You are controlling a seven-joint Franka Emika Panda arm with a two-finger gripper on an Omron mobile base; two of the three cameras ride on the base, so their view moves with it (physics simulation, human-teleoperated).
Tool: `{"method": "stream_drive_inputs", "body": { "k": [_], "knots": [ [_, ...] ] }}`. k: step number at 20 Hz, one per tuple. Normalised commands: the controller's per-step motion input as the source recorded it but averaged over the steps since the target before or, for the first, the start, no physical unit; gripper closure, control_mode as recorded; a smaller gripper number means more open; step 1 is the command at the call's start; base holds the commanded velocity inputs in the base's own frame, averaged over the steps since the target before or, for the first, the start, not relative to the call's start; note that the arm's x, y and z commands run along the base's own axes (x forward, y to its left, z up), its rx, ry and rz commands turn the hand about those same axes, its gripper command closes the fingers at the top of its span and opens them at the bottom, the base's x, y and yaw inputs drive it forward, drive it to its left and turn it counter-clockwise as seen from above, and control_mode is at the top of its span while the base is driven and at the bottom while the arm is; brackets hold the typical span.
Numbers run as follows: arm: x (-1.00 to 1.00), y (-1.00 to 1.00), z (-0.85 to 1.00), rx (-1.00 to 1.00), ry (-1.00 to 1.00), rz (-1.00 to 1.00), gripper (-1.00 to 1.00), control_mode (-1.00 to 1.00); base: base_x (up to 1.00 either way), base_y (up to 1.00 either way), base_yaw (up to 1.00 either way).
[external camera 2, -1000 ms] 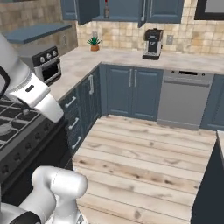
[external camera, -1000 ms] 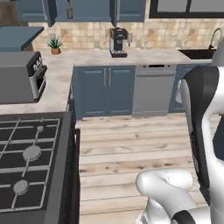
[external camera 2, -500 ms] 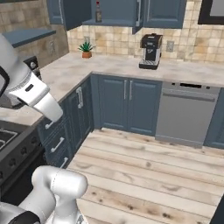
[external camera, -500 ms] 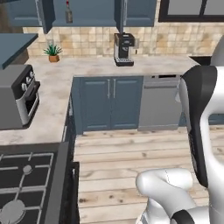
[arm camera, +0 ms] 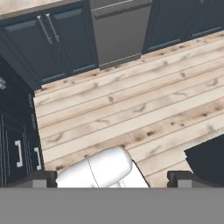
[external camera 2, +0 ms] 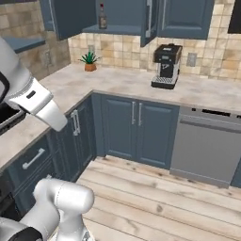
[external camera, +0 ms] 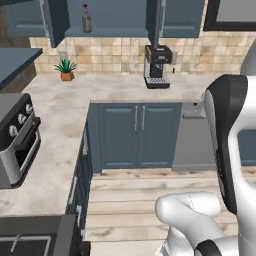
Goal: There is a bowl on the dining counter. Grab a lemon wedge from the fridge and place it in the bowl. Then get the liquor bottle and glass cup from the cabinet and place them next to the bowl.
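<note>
High on the wall, the dark blue cabinet (external camera: 117,17) (external camera 2: 124,14) stands with its doors open. The liquor bottle (external camera: 86,19) (external camera 2: 102,16), grey-brown with a red cap, stands upright on its shelf. In the hand view my gripper (arm camera: 113,178) is open with nothing between its fingertips (arm camera: 43,177), and it looks down at the wooden floor (arm camera: 131,100). My white arm rises at the right of the left base view and at the left of the right base view. The bowl, dining counter, lemon wedge, fridge and glass cup are out of view.
A black coffee machine (external camera: 157,66) (external camera 2: 165,66) and a potted plant (external camera: 66,70) (external camera 2: 89,61) stand on the beige L-shaped counter (external camera: 115,90). A grey toaster oven (external camera: 15,135) sits at the left. Below are blue base cabinets (external camera 2: 136,129) and a dishwasher (external camera 2: 207,146).
The base has driven toward the corner counter, so the whole scene has shifted. The stove has slid out at the lower left and the open cabinet with the bottle has grown larger in view. The gripper stays open.
</note>
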Motion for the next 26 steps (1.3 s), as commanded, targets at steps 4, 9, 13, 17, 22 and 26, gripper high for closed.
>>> {"method": "stream_drive_inputs", "body": {
  "k": [4, 9, 13, 17, 22, 26],
  "knots": [
    [0.0, 0.0, 0.0, 0.0, 0.0, 0.0, -1.0, 1.0, 1.0, 0.0, 0.2],
    [0.0, 0.0, 0.0, 0.0, 0.0, 0.0, -1.0, 1.0, 1.0, 0.0, 0.19],
    [0.0, 0.0, 0.0, 0.0, 0.0, 0.0, -1.0, 1.0, 0.99, 0.0, 0.19],
    [0.0, 0.0, 0.0, 0.0, 0.0, 0.0, -1.0, 1.0, 0.96, 0.0, 0.17],
    [0.0, 0.0, 0.0, 0.0, 0.0, 0.0, -1.0, 1.0, 0.92, 0.02, 0.15],
    [0.0, 0.0, 0.0, 0.0, 0.0, 0.0, -1.0, 1.0, 0.68, 0.33, 0.12]
  ]
}}
